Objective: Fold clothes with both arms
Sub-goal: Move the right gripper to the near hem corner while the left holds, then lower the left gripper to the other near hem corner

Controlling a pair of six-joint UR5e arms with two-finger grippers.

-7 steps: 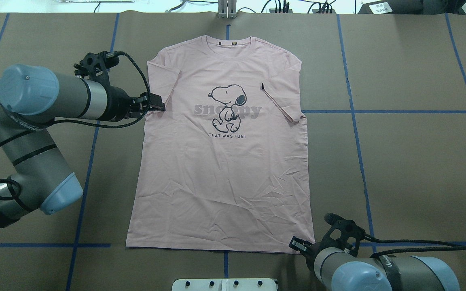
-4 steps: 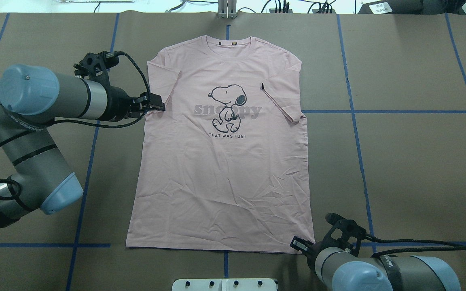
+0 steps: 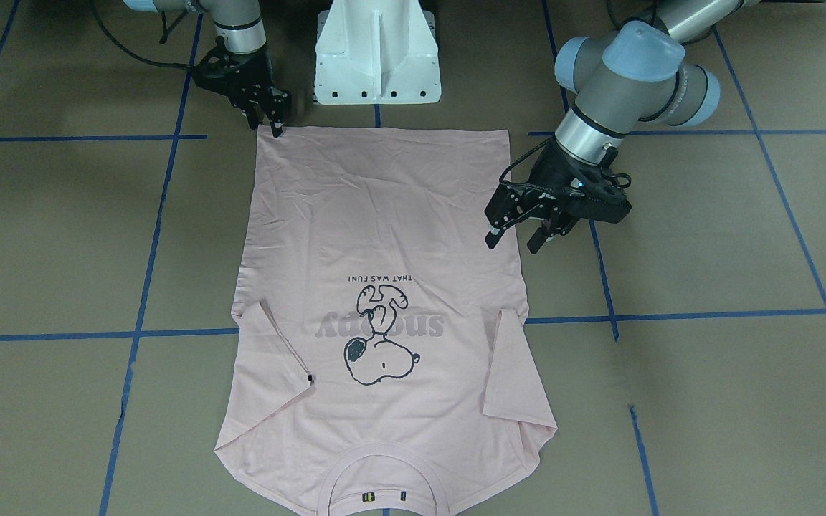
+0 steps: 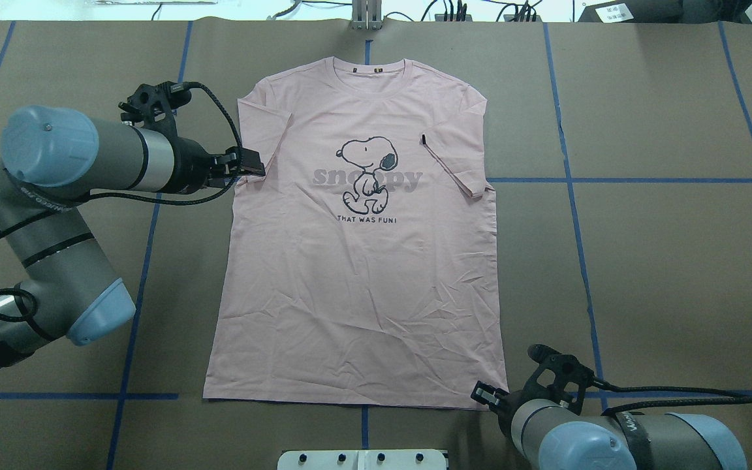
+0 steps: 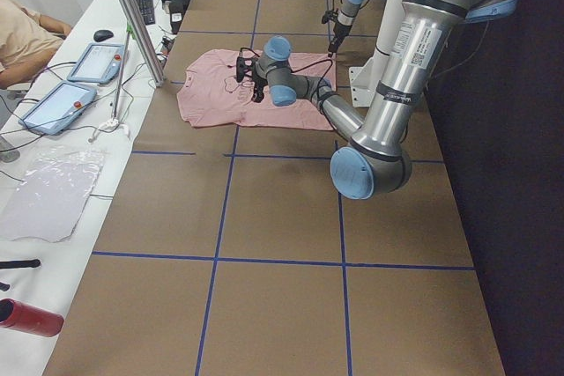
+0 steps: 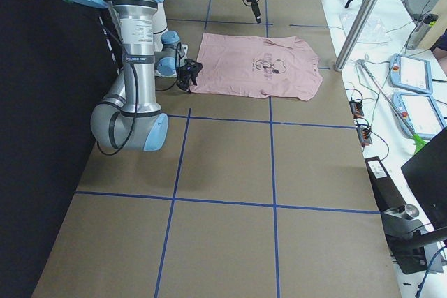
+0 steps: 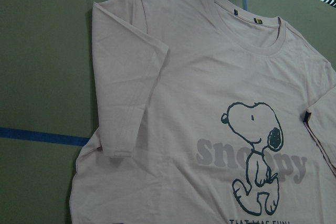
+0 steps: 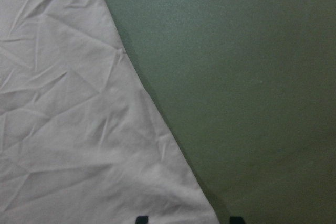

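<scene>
The pale pink T-shirt (image 4: 356, 274) lies flat and front up, collar at the far edge, both sleeves folded inward over the chest. It also shows in the front view (image 3: 384, 208). My left gripper (image 4: 253, 164) is open and empty; in the front view (image 3: 512, 242) it hovers over the shirt's side edge just below the folded sleeve (image 7: 126, 93). My right gripper (image 4: 480, 393) is open at the near hem corner, also seen in the front view (image 3: 273, 120). In the right wrist view its fingertips (image 8: 140, 219) stand either side of that corner (image 8: 199, 203).
The white pedestal base (image 3: 377, 50) stands at the near table edge by the hem. Blue tape lines (image 4: 572, 196) cross the brown table cover. A metal post (image 4: 366, 16) stands beyond the collar. Tablets (image 5: 97, 63) and a red bottle (image 5: 26, 316) lie on the operators' side.
Both arms have shifted only slightly: the left gripper a little away from the robot, the right arm a little to the right. The shirt has not moved.
</scene>
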